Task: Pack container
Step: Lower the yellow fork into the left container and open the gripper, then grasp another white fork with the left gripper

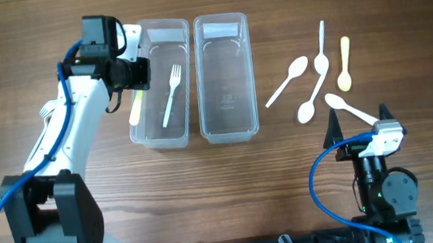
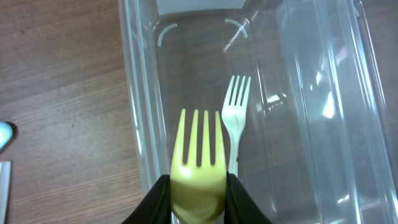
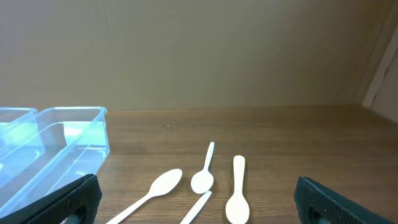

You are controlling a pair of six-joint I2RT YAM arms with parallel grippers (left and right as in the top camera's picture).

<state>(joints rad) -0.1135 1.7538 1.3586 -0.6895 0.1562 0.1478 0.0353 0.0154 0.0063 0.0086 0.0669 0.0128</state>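
By the desk's near right edge the right gripper (image 1: pixel 358 124) stands wide open. Farther, the left gripper (image 2: pixel 198 193) pinches a yellow fork (image 2: pixel 198 149) over the left container (image 1: pixel 166 144). Next, I think, it must lower and release it beside the white fork (image 1: pixel 171 94).

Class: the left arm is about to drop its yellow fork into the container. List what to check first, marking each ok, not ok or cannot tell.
1. Left gripper shut on yellow fork: ok.
2. Fork tines over the inside of left container: ok.
3. Tines clear of white fork lying inside: ok.
4. Fork handle clear of the container wall: cannot tell.
5. Right gripper open, away, beside spoons: ok.
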